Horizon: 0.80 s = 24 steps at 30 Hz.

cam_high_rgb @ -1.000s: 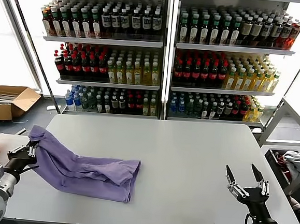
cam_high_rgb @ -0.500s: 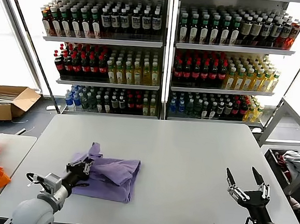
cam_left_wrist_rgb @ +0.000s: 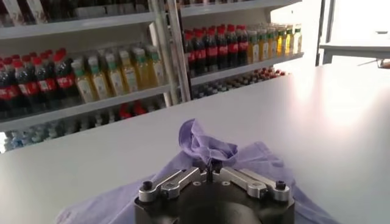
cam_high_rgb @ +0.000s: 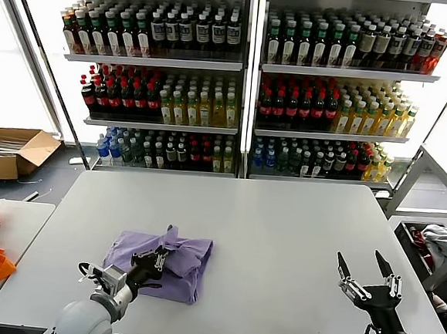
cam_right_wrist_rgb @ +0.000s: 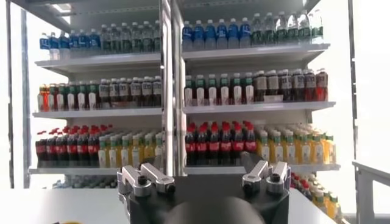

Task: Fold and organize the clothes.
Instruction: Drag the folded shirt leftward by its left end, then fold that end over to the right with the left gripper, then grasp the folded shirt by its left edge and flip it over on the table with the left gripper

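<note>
Head view has the lavender T-shirt (cam_high_rgb: 171, 260) bunched into a rough folded bundle on the near left part of the grey table (cam_high_rgb: 280, 233). The left gripper (cam_high_rgb: 156, 260) sits right on top of it, fingers pinched together on a fold of the fabric, and a little peak of cloth sticks up just behind them. The left wrist view shows the same thing: the T-shirt (cam_left_wrist_rgb: 207, 146) is gathered into a crumpled tuft right at the closed fingertips (cam_left_wrist_rgb: 211, 167). The right gripper (cam_high_rgb: 364, 273) hangs over the table's near right corner, well apart from the shirt, fingers spread wide with nothing in them. Drink shelves (cam_high_rgb: 245, 84) stand behind the table.
</note>
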Available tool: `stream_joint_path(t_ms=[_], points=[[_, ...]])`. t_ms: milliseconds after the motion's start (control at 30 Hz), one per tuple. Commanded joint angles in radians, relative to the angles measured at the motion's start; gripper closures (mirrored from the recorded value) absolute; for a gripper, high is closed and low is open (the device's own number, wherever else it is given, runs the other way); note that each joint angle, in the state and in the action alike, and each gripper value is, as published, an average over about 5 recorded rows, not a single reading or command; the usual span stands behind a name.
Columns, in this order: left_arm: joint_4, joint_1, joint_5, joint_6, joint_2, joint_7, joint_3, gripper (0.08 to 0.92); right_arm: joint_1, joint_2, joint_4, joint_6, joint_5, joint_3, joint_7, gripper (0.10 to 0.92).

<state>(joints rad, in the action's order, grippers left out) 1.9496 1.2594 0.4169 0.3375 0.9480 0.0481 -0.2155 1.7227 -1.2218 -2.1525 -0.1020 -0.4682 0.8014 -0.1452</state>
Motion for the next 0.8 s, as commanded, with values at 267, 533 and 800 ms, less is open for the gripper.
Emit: stream_joint_path(t_ms=[267,533,800], points=[[0.112,0.016,0.287,0.044,0.031,0.041,-0.021,0.741,0.012,-0.001,-0.007,-0.003,-0.002,-0.002,-0.003,0.203],[0.366,0.120,0.746,0.140,-0.024,0.141,-0.312,0.507,0.006,0.004,0.001,-0.004,-0.012,0.007,-0.003,0.203],[0.103,0.126,0.653,0.239,-0.092,0.126,-0.472,0.265,-0.010,0.005,0.014,-0.006,-0.009,-0.024,-0.004,0.203]])
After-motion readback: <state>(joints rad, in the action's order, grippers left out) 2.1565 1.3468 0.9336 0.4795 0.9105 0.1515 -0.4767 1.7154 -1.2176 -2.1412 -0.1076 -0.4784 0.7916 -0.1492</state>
